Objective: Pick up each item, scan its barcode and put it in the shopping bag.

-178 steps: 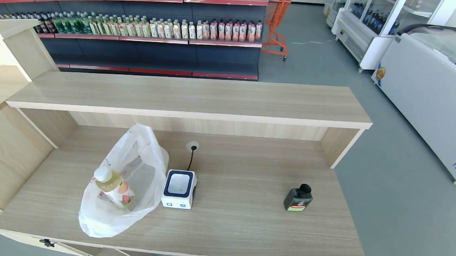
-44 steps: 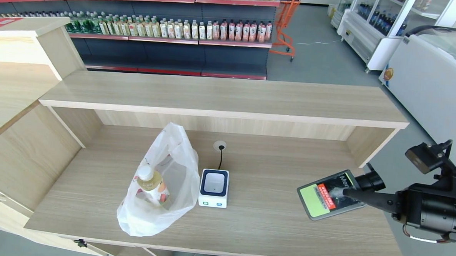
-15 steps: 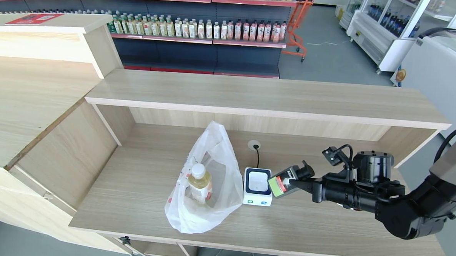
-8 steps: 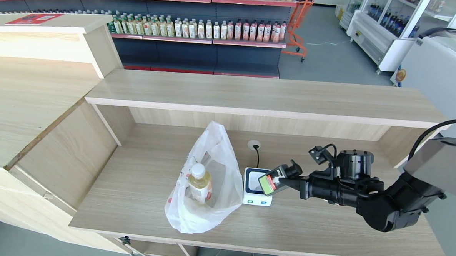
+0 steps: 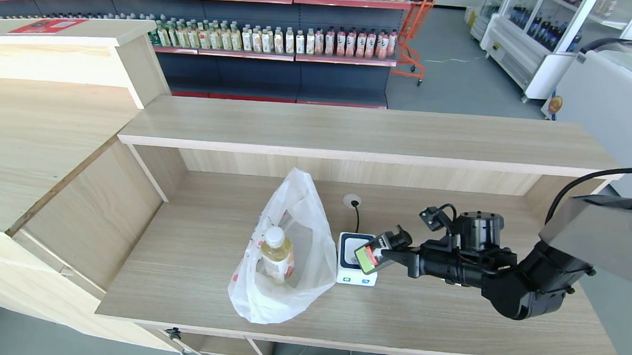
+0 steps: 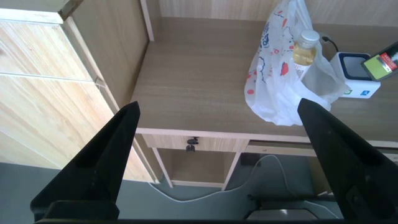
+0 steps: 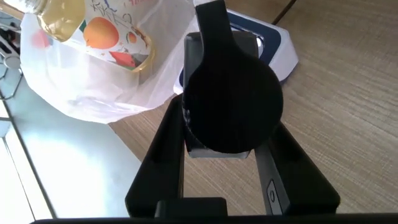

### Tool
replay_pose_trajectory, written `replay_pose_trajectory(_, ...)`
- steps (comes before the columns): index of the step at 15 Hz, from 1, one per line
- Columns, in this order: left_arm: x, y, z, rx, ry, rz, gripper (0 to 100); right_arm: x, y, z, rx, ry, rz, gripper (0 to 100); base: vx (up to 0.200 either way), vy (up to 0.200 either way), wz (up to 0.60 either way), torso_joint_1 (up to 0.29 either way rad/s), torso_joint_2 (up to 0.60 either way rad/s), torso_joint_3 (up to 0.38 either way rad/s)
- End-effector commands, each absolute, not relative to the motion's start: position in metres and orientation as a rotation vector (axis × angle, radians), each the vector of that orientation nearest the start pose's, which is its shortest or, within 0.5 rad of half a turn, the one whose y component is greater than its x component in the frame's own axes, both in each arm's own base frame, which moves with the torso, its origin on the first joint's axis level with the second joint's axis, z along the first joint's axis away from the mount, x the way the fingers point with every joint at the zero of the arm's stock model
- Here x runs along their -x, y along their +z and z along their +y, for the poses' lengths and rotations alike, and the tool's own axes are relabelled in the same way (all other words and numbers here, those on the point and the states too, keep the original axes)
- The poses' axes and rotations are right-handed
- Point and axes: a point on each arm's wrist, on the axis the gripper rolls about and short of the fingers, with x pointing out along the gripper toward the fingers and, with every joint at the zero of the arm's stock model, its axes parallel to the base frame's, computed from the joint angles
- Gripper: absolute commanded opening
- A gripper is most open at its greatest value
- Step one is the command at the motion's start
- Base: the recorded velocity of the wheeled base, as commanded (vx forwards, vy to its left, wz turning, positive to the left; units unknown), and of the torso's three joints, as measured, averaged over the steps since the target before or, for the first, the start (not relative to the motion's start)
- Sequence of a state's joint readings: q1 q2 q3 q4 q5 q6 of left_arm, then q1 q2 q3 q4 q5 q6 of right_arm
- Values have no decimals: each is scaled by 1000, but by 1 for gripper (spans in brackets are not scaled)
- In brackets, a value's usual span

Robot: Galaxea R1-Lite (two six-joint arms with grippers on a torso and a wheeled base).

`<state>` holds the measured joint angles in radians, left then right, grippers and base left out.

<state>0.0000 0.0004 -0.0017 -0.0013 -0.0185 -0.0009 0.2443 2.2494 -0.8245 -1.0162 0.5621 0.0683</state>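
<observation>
My right gripper (image 5: 391,253) is shut on a dark bottle (image 5: 372,254) with a black cap and a green and red label. It holds the bottle tilted just above the white, blue-framed scanner (image 5: 353,272). In the right wrist view the dark bottle (image 7: 230,106) sits between my fingers (image 7: 163,163), over the scanner (image 7: 277,46). A white shopping bag (image 5: 290,288) stands left of the scanner with a juice bottle (image 5: 277,255) upright inside. My left gripper (image 6: 219,109) is open, off the counter's front left, with nothing in it.
A raised ledge (image 5: 371,132) runs along the back of the counter (image 5: 448,316), and side panels close both ends. The scanner's cable (image 5: 356,217) leads to a hole behind it. Bare counter lies in front of and right of the scanner.
My right arm has carried the dark bottle leftward, from beside the scanner's right edge to over its window. The bag and juice bottle have not moved.
</observation>
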Motion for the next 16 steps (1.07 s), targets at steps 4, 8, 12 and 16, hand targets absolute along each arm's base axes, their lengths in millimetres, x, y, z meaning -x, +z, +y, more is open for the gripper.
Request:
replay_pose_trajectory(4,23,76,0,0,-18,-3,100,-381,25,113,-126,795,421,0,0,0,0,0,0,0)
replay_pose_trajectory(8,23,76,0,0,-18,-3,100,-383,22,118,-123,804,421,0,0,0,0,0,0,0)
replay_pose_trajectory(12,23,76,0,0,-18,-3,100,-384,47,121,-187,804,381,0,0,0,0,0,0,0)
replay_pose_trajectory(16,23,76,0,0,-18,-3,100,-371,102,110,-159,830,215,0,0,0,0,0,0,0)
